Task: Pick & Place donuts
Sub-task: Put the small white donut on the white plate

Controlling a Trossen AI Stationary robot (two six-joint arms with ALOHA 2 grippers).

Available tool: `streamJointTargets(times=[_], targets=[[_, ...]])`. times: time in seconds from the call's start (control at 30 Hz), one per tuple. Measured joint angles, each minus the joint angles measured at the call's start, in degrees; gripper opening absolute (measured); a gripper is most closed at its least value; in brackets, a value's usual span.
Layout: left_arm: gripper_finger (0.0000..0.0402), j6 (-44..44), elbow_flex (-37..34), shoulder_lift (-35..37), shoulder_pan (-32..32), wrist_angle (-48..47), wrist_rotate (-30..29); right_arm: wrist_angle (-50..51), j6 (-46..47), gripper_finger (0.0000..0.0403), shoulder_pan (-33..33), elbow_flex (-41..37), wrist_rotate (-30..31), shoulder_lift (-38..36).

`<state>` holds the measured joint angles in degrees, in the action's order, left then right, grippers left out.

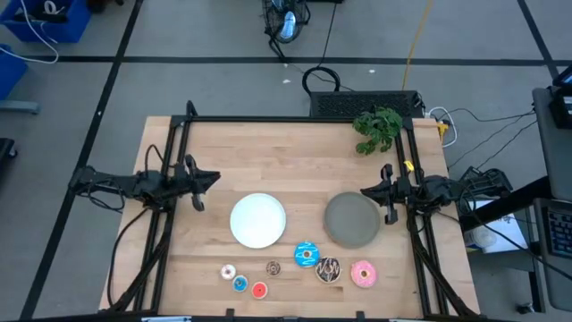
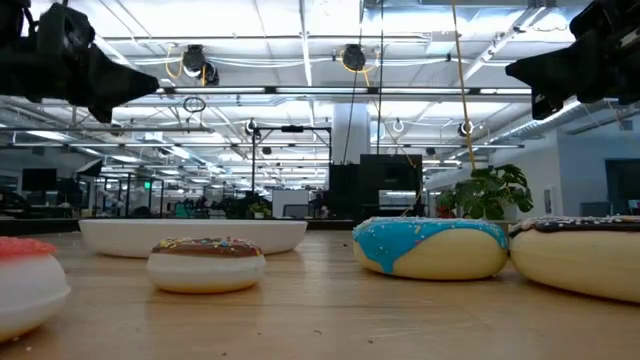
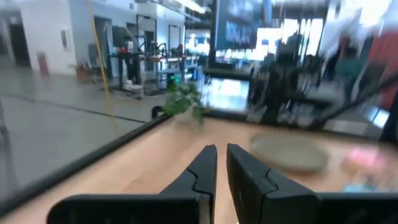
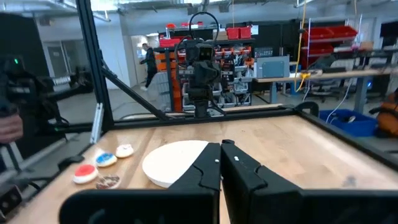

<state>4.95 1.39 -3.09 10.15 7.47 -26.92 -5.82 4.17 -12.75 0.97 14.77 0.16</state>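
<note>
The donuts are all on the table (image 1: pixel 206 143), none is in any jaws. I begin from my left jaws (image 3: pixel 221 168): they stand almost closed, with only a thin gap between the two fingers, and they hold nothing. My right jaws (image 4: pixel 221 163) are fully closed and also empty. Both arms wait above the table, the left gripper (image 1: pixel 198 183) at the left edge, the right gripper (image 1: pixel 382 190) at the right edge, each pointing toward the middle.

Going outward, a white plate (image 1: pixel 258 220) lies inward of the left jaws, and a grey plate (image 1: pixel 352 219) lies just beside the right jaws. Both plates carry nothing yet.

Further toward the near edge, the donuts make a loose row. On the left side are the four small ones: white-pink (image 1: pixel 228 272), small blue (image 1: pixel 239 283), red (image 1: pixel 259 289) and brown (image 1: pixel 273 266). On the right side are the three large ones: blue (image 1: pixel 307 255), chocolate (image 1: pixel 328 269) and pink (image 1: pixel 363 274).

The relation that matters: every donut lies nearer the front edge than both jaws, beyond the plates. The large ones are closer to the right arm, the small ones somewhat closer to the left arm. A ring has no long axis, so I think the jaws can take the rim from any side, but they must first open.
</note>
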Motion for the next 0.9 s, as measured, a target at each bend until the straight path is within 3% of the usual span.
streamJointTargets(times=[0.13, 0.4, 0.53, 0.6, 0.77, 0.9], targets=[[0.0044, 5.3, 0.0, 0.0, 0.0, -0.5, 0.6, 0.0, 2.2, 0.0, 0.0, 0.0, 0.1, 0.0], [0.0044, 6.7, 0.0, 0.0, 0.0, -2.2, 1.6, -0.1, -0.8, 0.0, 0.0, 0.0, 0.5, 0.0], [0.0044, 6.0, 0.9, -1.1, 0.3, -2.3, 11.5, -0.1, -2.8, 0.0, 0.0, 0.0, 0.2, 0.0], [0.0044, 5.2, 2.7, -3.6, 1.0, -2.1, 13.2, -1.2, -4.0, 0.0, 0.0, 0.0, 0.3, 0.0], [0.0044, 1.7, 12.7, -15.4, 3.5, -4.9, 6.8, -2.6, -7.9, 0.0, 0.0, 0.0, 0.3, 0.0], [0.0039, 2.2, 28.8, -27.7, 5.4, -19.4, -2.1, -2.4, -8.1, 0.0, 0.0, 0.0, 0.2, 0.3]])
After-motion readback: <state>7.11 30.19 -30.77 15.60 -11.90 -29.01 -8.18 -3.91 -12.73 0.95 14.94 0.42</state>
